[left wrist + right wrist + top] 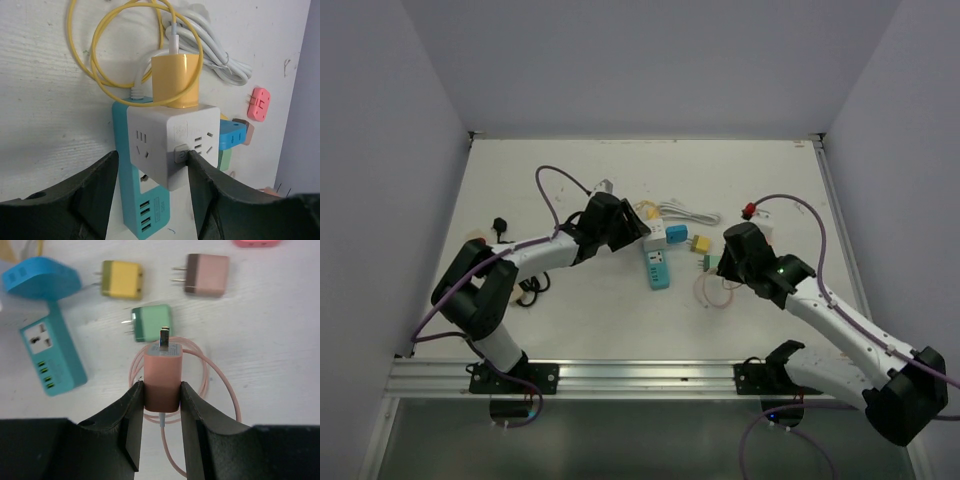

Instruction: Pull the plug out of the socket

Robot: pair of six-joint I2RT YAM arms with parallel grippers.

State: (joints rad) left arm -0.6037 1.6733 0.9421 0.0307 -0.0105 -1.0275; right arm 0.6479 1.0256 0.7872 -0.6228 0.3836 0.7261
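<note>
Pink plug (pixel 161 371), clamped in right gripper (pixel 161 391)

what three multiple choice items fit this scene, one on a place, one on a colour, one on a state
1. Where is the small green two-prong plug?
A) lying on the white table just beyond the salmon-pink block charger
B) plugged into a power strip
C) in the left gripper

2. What colour is the plugged-in charger on the white plastic cube socket?
A) green
B) yellow
C) black

3. What is the right gripper doing?
A) open above the table
B) shut on nothing
C) shut on the salmon-pink block charger

Answers:
1 A: the right wrist view shows it loose ahead of that charger's prongs.
2 B: the left wrist view shows a yellow body seated on the cube.
3 C: it clamps the charger's two sides.
</note>
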